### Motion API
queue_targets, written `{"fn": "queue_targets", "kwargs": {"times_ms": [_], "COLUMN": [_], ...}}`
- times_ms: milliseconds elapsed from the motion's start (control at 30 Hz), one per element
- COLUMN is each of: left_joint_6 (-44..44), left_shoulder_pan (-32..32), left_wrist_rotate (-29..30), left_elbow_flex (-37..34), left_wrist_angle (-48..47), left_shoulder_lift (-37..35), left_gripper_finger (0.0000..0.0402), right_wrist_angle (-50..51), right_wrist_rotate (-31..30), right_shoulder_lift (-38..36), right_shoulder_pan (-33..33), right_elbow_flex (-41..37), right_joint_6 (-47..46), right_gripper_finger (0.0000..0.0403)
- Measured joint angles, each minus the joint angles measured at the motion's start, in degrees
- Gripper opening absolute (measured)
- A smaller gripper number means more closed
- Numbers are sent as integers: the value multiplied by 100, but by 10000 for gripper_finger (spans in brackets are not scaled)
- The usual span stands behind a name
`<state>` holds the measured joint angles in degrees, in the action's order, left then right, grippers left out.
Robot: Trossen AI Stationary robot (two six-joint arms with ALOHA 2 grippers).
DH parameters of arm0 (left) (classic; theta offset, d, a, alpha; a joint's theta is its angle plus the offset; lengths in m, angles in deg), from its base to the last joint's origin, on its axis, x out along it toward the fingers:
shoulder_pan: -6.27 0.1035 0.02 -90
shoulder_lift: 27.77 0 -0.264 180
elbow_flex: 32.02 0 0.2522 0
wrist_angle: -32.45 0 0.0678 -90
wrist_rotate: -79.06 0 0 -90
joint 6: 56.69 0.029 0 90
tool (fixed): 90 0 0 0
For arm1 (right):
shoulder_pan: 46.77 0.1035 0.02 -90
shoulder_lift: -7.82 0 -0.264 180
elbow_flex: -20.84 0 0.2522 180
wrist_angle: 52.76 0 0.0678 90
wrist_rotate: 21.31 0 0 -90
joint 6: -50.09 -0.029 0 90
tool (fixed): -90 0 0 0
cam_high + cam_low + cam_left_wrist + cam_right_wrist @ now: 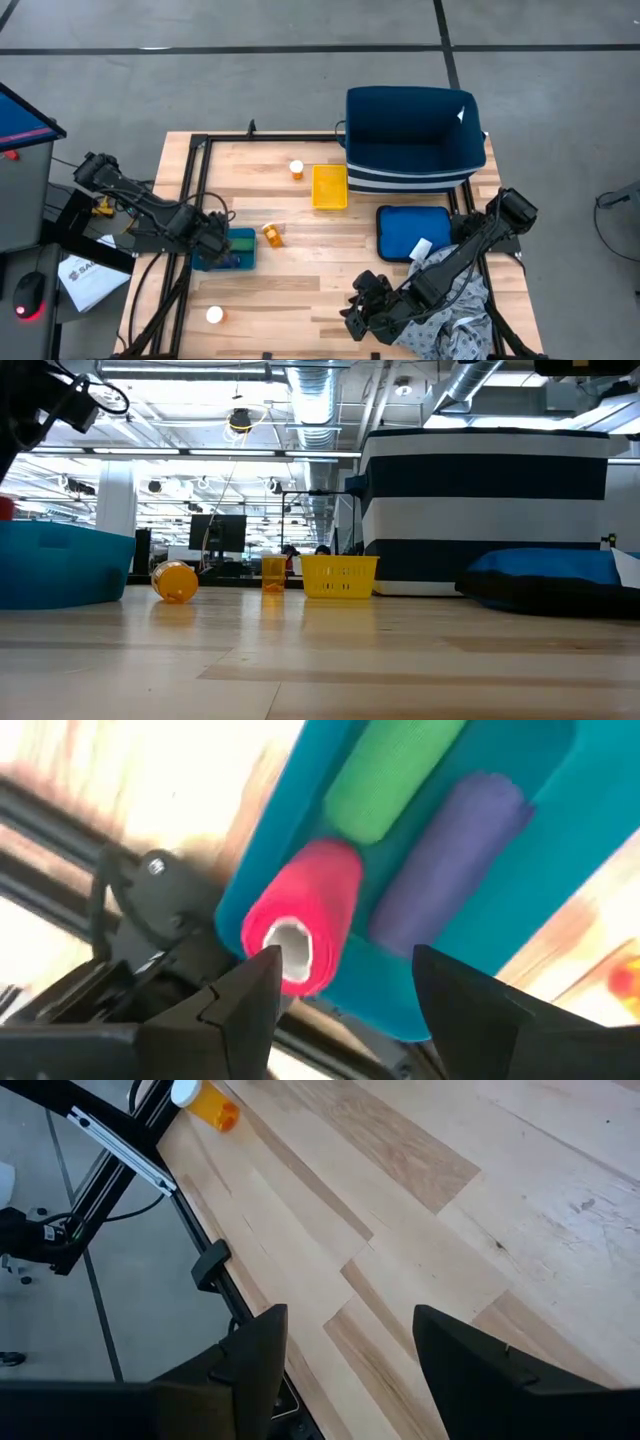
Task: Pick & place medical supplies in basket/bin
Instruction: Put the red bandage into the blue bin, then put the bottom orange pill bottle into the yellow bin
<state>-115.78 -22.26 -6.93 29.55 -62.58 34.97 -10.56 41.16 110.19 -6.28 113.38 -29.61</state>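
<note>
Left pincer (pixel 340 995), fingers apart, hovers over the teal tray (pixel 520 870); red cylinder (pixel 305 915) lies inside, partly hidden. Right pincer (pixel 345 1355), fingers apart, empty. Grey cloth (pixel 455 315) is cut off at lower right.

white sheet (pixel 85 278) with cut-off letters "SA", nothing else legible

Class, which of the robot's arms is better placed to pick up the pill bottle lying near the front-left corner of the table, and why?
Left. The right gripper, open, hovers well above the table near the front edge, and the pill bottle shows ahead in its wrist view. The left gripper is open above a red roll in the teal tray, closer to the bottle.
</note>
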Motion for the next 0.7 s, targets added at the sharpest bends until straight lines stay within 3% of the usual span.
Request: {"fn": "queue_targets", "kwargs": {"times_ms": [533,700], "left_joint_6": [19,465], "left_shoulder_pan": [0,0], "left_wrist_rotate": [38,-81], "left_elbow_flex": [305,459], "left_wrist_angle": [52,1306], "left_shoulder_lift": [-470,-829], "left_gripper_finger": [224,222], "right_wrist_angle": [-11,-11], "right_wrist_rotate": [2,18], "right_shoulder_lift": [0,0], "right_shoulder_pan": [4,4], "right_elbow_flex": [0,0], "right_joint_6": [-28,-75], "right_gripper_finger": [214,214]}}
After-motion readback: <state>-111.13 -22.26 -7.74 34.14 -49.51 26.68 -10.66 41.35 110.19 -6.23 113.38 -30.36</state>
